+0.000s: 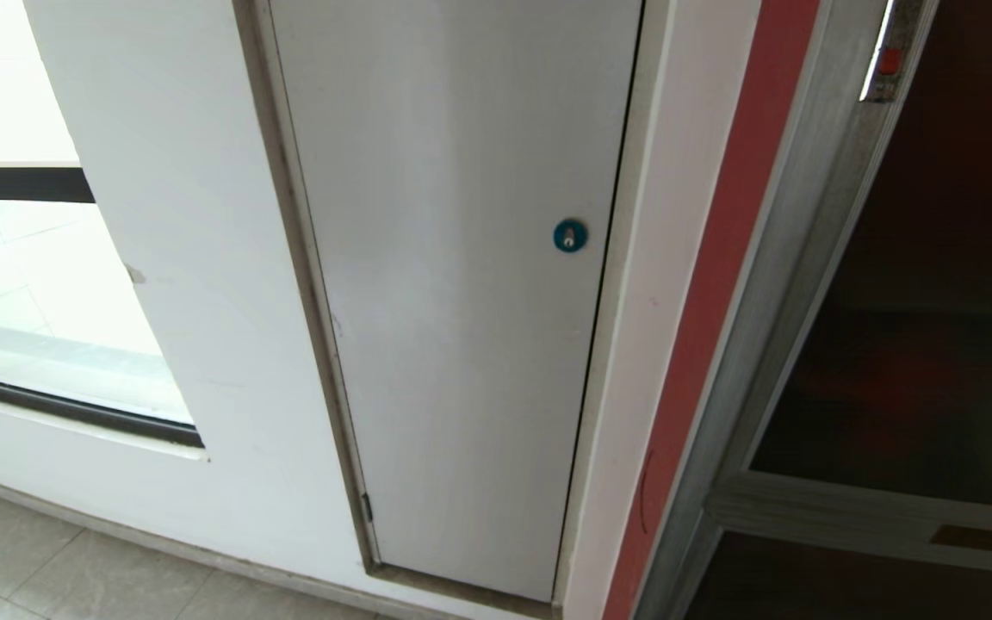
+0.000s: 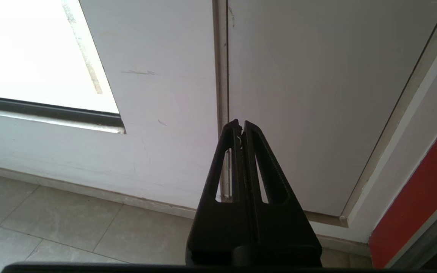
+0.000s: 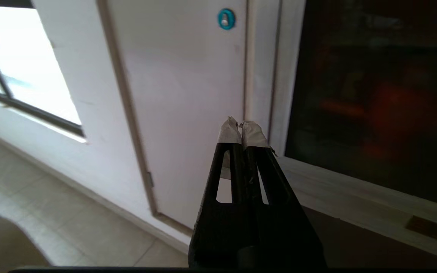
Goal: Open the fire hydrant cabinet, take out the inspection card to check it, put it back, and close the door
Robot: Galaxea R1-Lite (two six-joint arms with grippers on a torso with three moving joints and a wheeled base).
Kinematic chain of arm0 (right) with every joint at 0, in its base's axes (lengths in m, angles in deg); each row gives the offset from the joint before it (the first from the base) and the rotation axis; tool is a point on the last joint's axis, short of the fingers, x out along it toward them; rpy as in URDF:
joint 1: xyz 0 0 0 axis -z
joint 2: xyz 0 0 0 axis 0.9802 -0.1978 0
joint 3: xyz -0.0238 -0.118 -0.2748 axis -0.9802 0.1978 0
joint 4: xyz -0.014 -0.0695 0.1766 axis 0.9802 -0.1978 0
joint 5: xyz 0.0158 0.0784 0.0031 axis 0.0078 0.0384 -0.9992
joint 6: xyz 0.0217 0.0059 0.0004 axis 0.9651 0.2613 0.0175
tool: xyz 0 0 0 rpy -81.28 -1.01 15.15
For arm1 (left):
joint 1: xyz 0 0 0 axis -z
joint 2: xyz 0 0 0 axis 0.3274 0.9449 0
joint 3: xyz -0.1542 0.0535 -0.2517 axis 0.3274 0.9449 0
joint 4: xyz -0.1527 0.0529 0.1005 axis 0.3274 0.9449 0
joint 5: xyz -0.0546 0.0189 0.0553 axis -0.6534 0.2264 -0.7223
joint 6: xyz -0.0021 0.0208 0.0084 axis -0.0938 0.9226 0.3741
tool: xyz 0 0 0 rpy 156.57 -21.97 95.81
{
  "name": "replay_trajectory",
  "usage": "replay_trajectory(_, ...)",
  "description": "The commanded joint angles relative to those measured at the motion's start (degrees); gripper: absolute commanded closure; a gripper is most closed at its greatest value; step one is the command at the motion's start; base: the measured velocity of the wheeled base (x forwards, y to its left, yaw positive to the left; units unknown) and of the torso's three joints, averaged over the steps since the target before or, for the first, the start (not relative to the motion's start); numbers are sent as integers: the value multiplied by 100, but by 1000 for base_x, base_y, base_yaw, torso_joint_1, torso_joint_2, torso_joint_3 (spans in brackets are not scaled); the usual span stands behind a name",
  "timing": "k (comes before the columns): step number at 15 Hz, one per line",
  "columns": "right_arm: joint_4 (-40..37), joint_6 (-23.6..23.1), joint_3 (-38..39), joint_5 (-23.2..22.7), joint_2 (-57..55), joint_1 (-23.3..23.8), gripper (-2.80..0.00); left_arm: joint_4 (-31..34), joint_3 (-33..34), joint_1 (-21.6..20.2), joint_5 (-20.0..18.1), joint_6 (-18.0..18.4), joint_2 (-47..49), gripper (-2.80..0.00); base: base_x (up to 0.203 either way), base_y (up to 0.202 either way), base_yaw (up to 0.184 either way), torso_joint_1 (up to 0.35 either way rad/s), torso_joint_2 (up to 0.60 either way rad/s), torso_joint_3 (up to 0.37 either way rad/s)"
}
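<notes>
Dark glass door [image 3: 374, 94] is lying just right of my right pincer [image 3: 242, 127], clenched and empty, the nearer one; my left pincer [image 2: 240, 127], also clenched, is idling.

Left gripper [image 2: 241, 127]: both black fingers pressed together at the tips, holding nothing. Right gripper [image 3: 242, 127]: fingers likewise closed tip to tip (each tip wrapped in pale tape), nothing held between them. Neither arm appears in the head view; each gripper shows only in its own wrist view.
</notes>
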Motion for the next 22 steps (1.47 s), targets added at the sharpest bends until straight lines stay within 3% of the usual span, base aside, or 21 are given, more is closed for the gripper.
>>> replay_trajectory(1,480,-268,829,329,491,-44,0,-4,44,-2,1,0,7,0,0,0,0,0,0,0)
replay_trajectory(4,886,-692,1621,791,1041,-62,0,-1,44,-2,1,0,7,0,0,0,0,0,0,0)
replay_trajectory(11,2305,-955,3200,1567,1046,-64,0,-4,44,-2,1,0,7,0,0,0,0,0,0,0)
replay_trajectory(16,1842,-1056,3202,1593,1046,-64,0,-4,42,-2,1,0,7,0,0,0,0,0,0,0)
replay_trajectory(22,1444,-738,3200,1541,1046,-72,0,-4,44,-2,1,0,4,0,0,0,0,0,0,0)
